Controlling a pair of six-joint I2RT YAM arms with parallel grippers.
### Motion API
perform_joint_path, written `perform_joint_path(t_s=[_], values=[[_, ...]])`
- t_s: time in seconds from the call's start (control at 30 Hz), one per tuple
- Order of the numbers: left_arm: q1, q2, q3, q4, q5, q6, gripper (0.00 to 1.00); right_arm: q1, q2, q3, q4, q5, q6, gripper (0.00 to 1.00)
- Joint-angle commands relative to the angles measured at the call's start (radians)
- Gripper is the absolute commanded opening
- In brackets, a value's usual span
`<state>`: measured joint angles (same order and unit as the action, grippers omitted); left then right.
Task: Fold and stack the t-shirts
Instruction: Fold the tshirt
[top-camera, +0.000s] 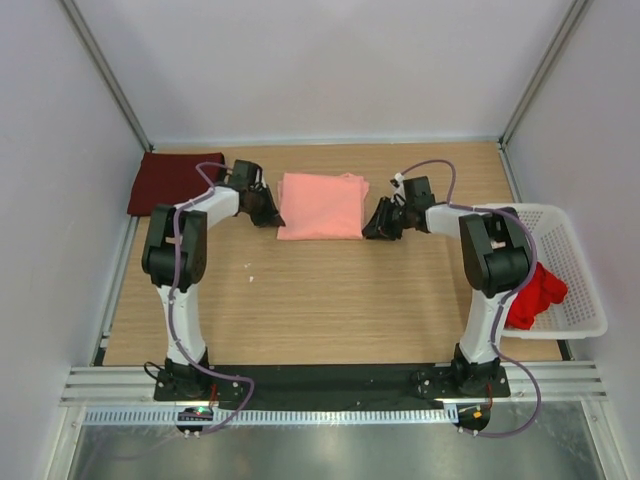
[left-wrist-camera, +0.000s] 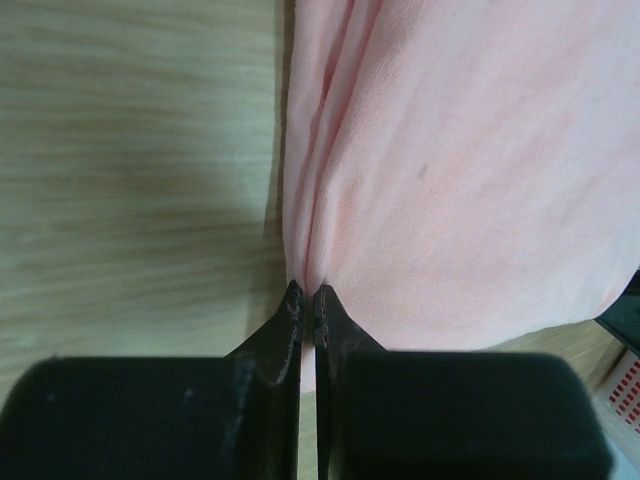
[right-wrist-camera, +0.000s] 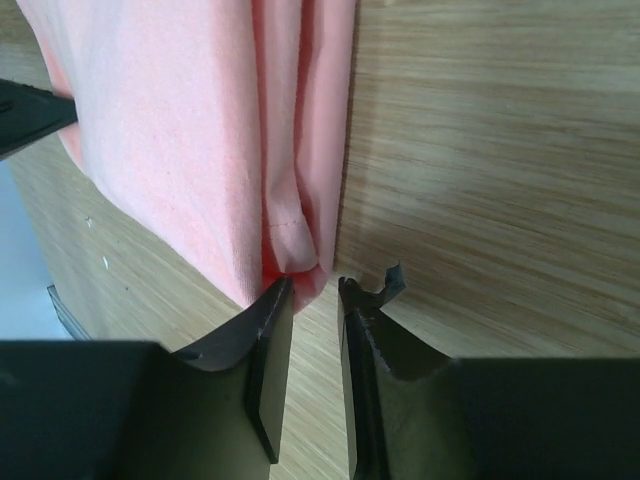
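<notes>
Currently pinching the folded salmon-pink t-shirt (top-camera: 320, 205), mid-bench (top-camera: 330, 300), at its left edge with left gripper (left-wrist-camera: 308, 296) pressed together; right gripper (right-wrist-camera: 315, 285) spread around the right corner. Likely light, limp, sagging; best gripped through all layers.

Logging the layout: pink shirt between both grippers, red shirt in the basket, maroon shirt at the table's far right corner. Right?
No: the maroon shirt lies at the far left corner, as the top view shows. The rest holds: pink shirt between the left gripper and right gripper, red shirt in the basket.
</notes>
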<state>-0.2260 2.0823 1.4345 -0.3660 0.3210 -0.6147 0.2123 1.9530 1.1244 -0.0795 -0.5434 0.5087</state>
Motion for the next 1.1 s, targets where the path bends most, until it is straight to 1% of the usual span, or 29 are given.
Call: perform_joint_path(t_s=[0.0, 0.07, 0.13, 0.17, 0.2, 0.23, 0.3, 0.33, 0.37, 0.4, 0.47, 0.5, 0.53, 0.57, 0.6, 0.63, 0.7, 0.73, 0.8, 0.87, 0.93, 1.07], values=[[-0.013, -0.086, -0.057, 0.013, 0.006, -0.048, 0.0, 0.015, -0.06, -0.034, 0.07, -0.023, 0.016, 0.31], [-0.013, -0.116, -0.107, -0.011, 0.019, -0.069, 0.0, 0.036, -0.097, -0.057, 0.046, 0.0, 0.014, 0.29], [-0.019, -0.172, -0.153, -0.033, 0.015, -0.08, 0.0, 0.051, -0.143, -0.115, -0.003, 0.054, 0.011, 0.29], [-0.019, -0.194, -0.192, -0.078, -0.023, -0.083, 0.0, 0.062, -0.19, -0.136, -0.023, 0.071, 0.01, 0.29], [-0.019, -0.215, -0.209, -0.091, -0.042, -0.085, 0.02, 0.062, -0.21, -0.171, -0.066, 0.08, 0.014, 0.3], [-0.016, -0.263, -0.223, -0.102, -0.062, -0.086, 0.12, 0.061, -0.226, -0.184, -0.084, 0.106, 0.022, 0.33], [-0.016, -0.295, -0.218, -0.122, -0.109, -0.077, 0.3, 0.062, -0.262, -0.181, -0.135, 0.114, 0.013, 0.35], [-0.013, -0.306, -0.197, -0.129, -0.125, -0.062, 0.44, 0.061, -0.27, -0.172, -0.141, 0.111, -0.007, 0.38], [-0.01, -0.301, -0.171, -0.149, -0.135, -0.045, 0.45, 0.061, -0.275, -0.155, -0.154, 0.128, -0.015, 0.39], [-0.006, -0.295, -0.108, -0.149, -0.134, -0.028, 0.46, 0.059, -0.272, -0.108, -0.169, 0.134, -0.022, 0.4], [0.011, -0.246, -0.044, -0.143, -0.116, 0.025, 0.48, 0.061, -0.258, -0.022, -0.167, 0.116, -0.056, 0.45], [0.016, -0.225, 0.031, -0.139, -0.105, 0.044, 0.48, 0.059, -0.232, 0.007, -0.152, 0.109, -0.068, 0.47], [0.03, -0.196, 0.062, -0.139, -0.073, 0.065, 0.47, 0.061, -0.217, 0.037, -0.141, 0.103, -0.073, 0.49], [0.037, -0.148, 0.098, -0.134, -0.053, 0.104, 0.46, 0.059, -0.192, 0.069, -0.137, 0.102, -0.088, 0.5], [0.045, -0.122, 0.122, -0.125, -0.028, 0.124, 0.47, 0.058, -0.169, 0.137, -0.138, 0.114, -0.096, 0.5], [0.047, -0.099, 0.162, -0.114, 0.007, 0.144, 0.46, 0.056, -0.117, 0.173, -0.141, 0.125, -0.104, 0.5], [0.048, -0.056, 0.179, -0.091, 0.016, 0.194, 0.48, 0.055, -0.063, 0.268, -0.157, 0.123, -0.13, 0.51], [0.048, -0.039, 0.207, -0.094, 0.033, 0.211, 0.49, 0.05, -0.01, 0.297, -0.161, 0.125, -0.134, 0.51], [0.059, 0.011, 0.242, -0.106, 0.042, 0.243, 0.5, 0.042, 0.041, 0.385, -0.187, 0.112, -0.154, 0.52], [0.065, 0.06, 0.296, -0.122, 0.085, 0.262, 0.51, 0.033, 0.108, 0.476, -0.225, 0.112, -0.174, 0.53], [0.076, 0.093, 0.351, -0.128, 0.104, 0.282, 0.52, 0.035, 0.161, 0.52, -0.23, 0.106, -0.211, 0.53], [0.08, 0.176, 0.457, -0.174, 0.142, 0.326, 0.52, 0.029, 0.249, 0.641, -0.229, 0.086, -0.23, 0.54]])
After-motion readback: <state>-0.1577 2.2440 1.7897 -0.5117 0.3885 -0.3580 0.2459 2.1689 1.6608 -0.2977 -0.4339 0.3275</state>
